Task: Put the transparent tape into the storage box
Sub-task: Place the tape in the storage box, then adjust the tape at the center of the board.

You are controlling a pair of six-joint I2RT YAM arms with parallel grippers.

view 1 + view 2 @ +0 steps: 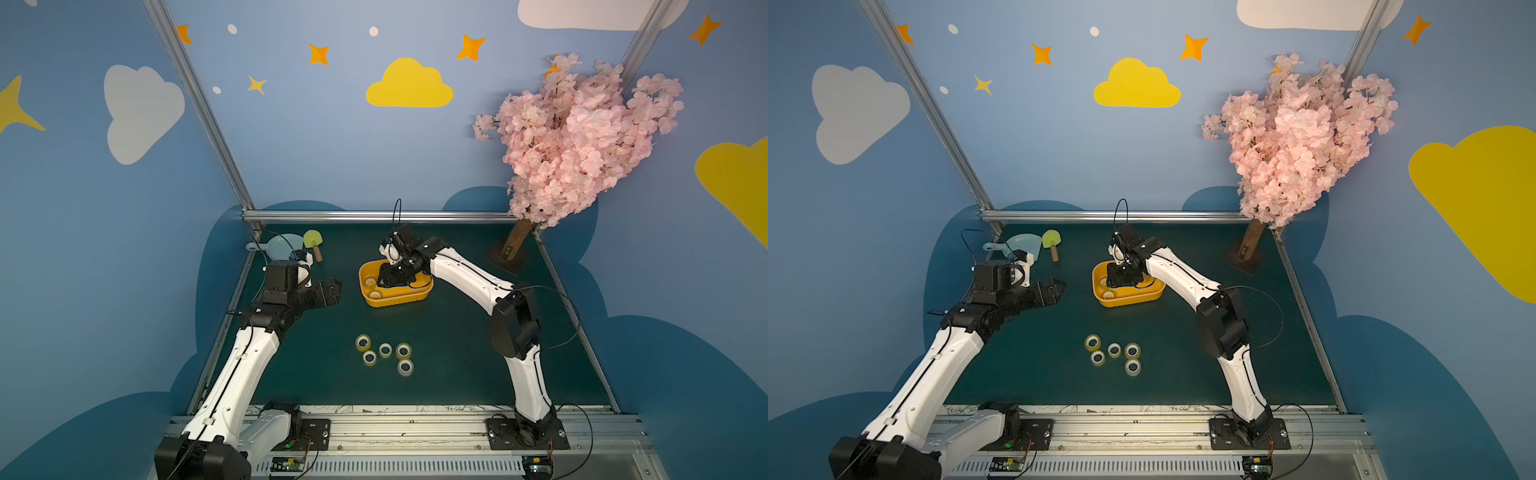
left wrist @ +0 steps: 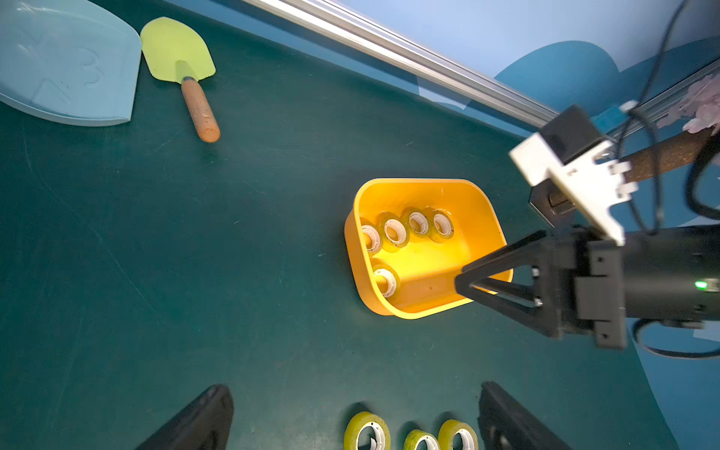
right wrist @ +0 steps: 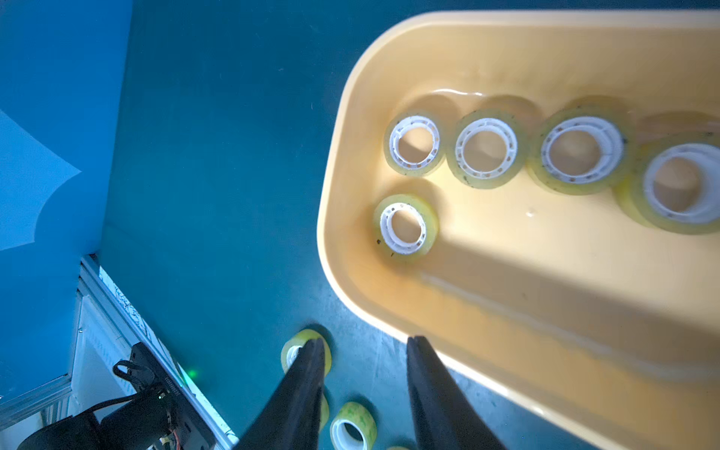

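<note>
The storage box (image 1: 399, 301) (image 1: 1129, 300) (image 2: 420, 181) (image 3: 335, 156) is a shallow orange-yellow tub at the middle of the green mat. Several rolls of transparent tape (image 2: 395, 230) (image 3: 487, 148) lie flat inside it. Several more tape rolls (image 1: 385, 350) (image 1: 1114, 350) (image 2: 367, 430) (image 3: 352, 424) sit in a cluster on the mat nearer the front. My right gripper (image 1: 386, 282) (image 1: 1115, 280) (image 2: 463, 282) (image 3: 364, 341) hangs over the box, open, with nothing between its fingers. My left gripper (image 1: 334, 286) (image 1: 1059, 286) (image 2: 352, 389) hovers left of the box, open and empty.
A pale blue dustpan (image 1: 279, 245) (image 2: 66, 62) and a green trowel (image 1: 312, 243) (image 2: 177, 50) lie at the back left. A pink blossom tree (image 1: 573, 137) stands on a dark base (image 1: 505, 253) at the back right. An aluminium rail (image 1: 374, 215) borders the mat's far edge.
</note>
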